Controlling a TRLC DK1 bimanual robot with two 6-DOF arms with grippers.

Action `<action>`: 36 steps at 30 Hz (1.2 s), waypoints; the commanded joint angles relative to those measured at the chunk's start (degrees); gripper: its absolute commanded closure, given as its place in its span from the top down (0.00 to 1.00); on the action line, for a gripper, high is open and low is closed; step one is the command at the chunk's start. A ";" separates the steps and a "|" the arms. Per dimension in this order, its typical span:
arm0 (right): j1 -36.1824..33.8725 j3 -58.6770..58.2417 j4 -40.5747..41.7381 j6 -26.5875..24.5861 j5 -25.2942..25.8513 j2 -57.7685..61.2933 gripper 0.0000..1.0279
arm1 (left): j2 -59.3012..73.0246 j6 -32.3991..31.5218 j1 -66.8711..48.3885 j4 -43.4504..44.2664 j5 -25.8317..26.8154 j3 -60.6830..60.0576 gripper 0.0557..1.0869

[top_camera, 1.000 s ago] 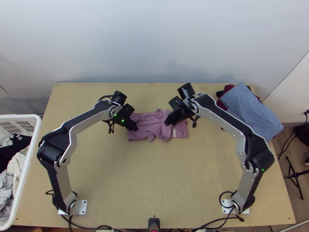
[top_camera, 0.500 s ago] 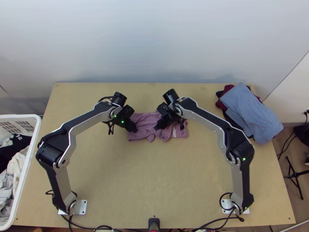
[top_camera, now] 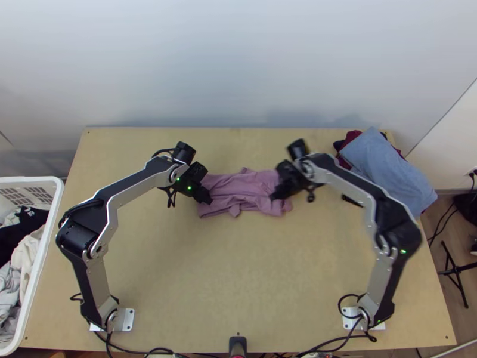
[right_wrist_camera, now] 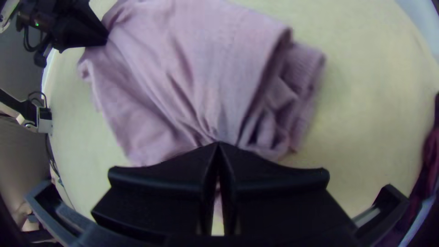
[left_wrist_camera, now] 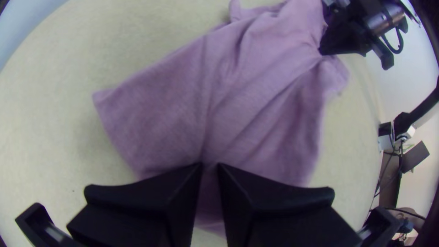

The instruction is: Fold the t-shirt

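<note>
In the top view my left gripper (top_camera: 204,196) is at the left end of the mauve t-shirt (top_camera: 241,190), and my right gripper (top_camera: 275,195) is at its right end. The shirt lies as a folded, creased strip. The left wrist view has my left gripper (left_wrist_camera: 209,167) nearly closed, pinching cloth of the t-shirt (left_wrist_camera: 256,91) in the narrow gap. Creases run into the tips of my right gripper (right_wrist_camera: 218,145), which is shut on the upper layer of the t-shirt (right_wrist_camera: 206,59); bunched layers sit beside that grip.
Folded clothes, a grey-blue one (top_camera: 381,167) on top of dark red and black ones, lie at the table's back right corner. A white basket (top_camera: 50,232) of clothes stands along the left edge. Bare table (top_camera: 238,274) lies between the shirt and the near edge.
My right gripper went left over the shirt, then came back right with cloth in it; shirt fabric now covers the white print at the right end. The left arm has kept still.
</note>
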 commanded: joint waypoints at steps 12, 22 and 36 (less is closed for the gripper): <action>-12.94 -8.96 -1.57 -2.57 -1.03 -13.95 0.59 | -3.50 1.37 -1.25 -0.53 1.56 -0.31 0.59; -13.11 -7.64 -1.66 1.74 -10.53 -9.47 0.97 | -10.71 2.52 0.68 -8.80 10.53 2.33 0.96; -13.55 -1.31 -0.43 7.10 -22.74 -0.33 0.97 | -18.27 3.92 5.87 -14.42 12.37 1.54 0.96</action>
